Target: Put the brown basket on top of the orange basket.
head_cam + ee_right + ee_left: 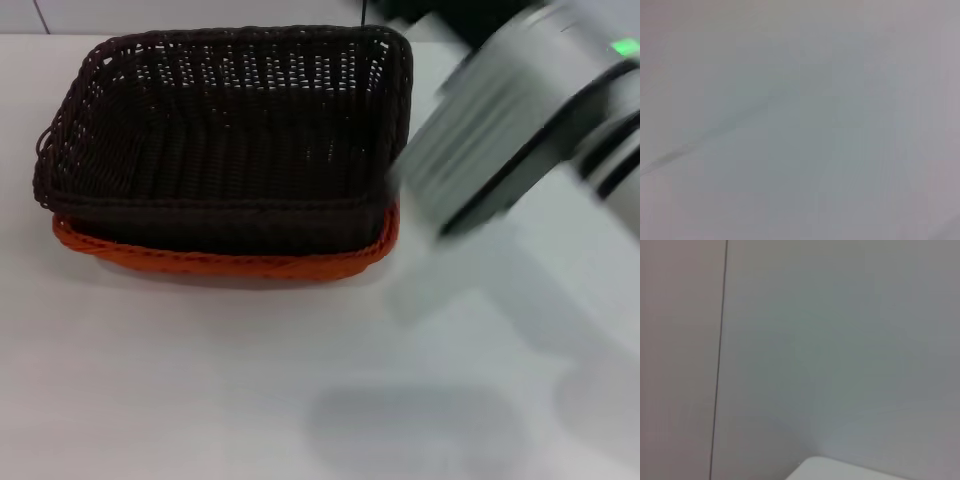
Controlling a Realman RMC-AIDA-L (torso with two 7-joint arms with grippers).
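Where wrist views blank, brown basket atop orange basket.

A plain white table under soft light; pale wall with one dark vertical seam.

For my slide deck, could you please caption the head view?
Brown basket nested on orange basket on white table; right arm blurred beside them.
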